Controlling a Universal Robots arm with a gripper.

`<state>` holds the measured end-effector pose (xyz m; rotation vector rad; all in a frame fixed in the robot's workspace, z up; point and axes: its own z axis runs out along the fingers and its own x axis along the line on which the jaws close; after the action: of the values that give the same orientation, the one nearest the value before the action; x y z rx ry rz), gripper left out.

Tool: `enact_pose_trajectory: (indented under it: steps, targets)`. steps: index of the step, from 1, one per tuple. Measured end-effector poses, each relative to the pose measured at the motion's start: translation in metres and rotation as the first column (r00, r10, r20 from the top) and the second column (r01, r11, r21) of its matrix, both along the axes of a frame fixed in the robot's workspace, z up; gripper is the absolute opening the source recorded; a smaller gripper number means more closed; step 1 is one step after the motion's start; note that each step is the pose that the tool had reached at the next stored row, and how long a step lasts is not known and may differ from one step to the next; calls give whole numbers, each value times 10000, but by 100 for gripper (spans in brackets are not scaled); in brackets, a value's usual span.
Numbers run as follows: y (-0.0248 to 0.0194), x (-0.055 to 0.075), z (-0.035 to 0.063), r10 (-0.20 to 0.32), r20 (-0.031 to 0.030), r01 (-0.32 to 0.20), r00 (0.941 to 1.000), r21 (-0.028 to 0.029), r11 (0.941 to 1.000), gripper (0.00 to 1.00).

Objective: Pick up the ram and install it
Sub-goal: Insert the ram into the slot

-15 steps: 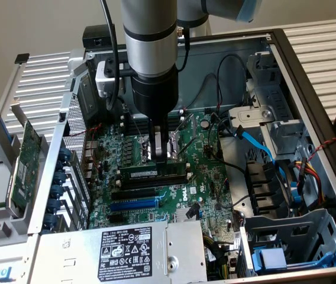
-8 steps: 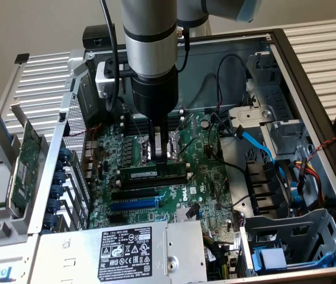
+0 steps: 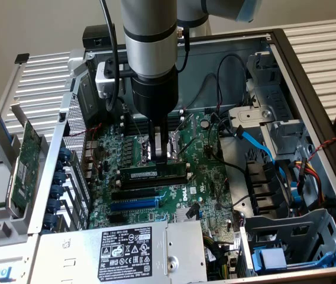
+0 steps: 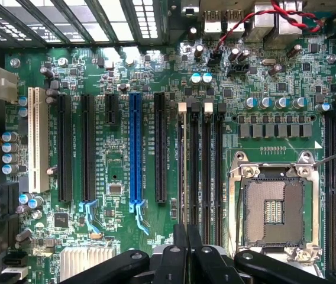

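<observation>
- An open computer case [image 3: 310,89] lies on its side, so the green motherboard [image 3: 180,192] faces up and the robot arm can reach it from above.
- The arm comes straight down near the middle of the exterior view. Its gripper [image 3: 162,157] points down at the board.
- The ram [image 3: 153,173], a long narrow green stick, lies lengthwise in a black memory slot at 6 o'clock from the gripper, right under its tip. It looks level along the slot, which suggests it has already been set into place. I cannot tell whether it is fully clicked home.
- I cannot tell whether the gripper is clenched on the ram, pressing on its top edge, or let go. The contact point is hidden in both views.
- In the wrist view the gripper [image 4: 186,254] lines up with the memory slot nearest the long black expansion slots, which probably keeps any downward push square on the stick.
- The empty processor socket [image 4: 273,213] sits just beside those memory slots.
- A larger green expansion card [image 3: 23,163] stands outside the case at 9 o'clock, well apart from the work.
- The grey power supply [image 3: 132,251] fills the area at 6 o'clock.
</observation>
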<state>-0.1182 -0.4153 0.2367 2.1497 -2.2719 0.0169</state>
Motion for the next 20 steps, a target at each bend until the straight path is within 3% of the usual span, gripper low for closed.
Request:
enact_pose_trajectory:
  steps: [20]
  targets:
    - [0,-11,-47,0,47,0,10000,-10,10000,12]
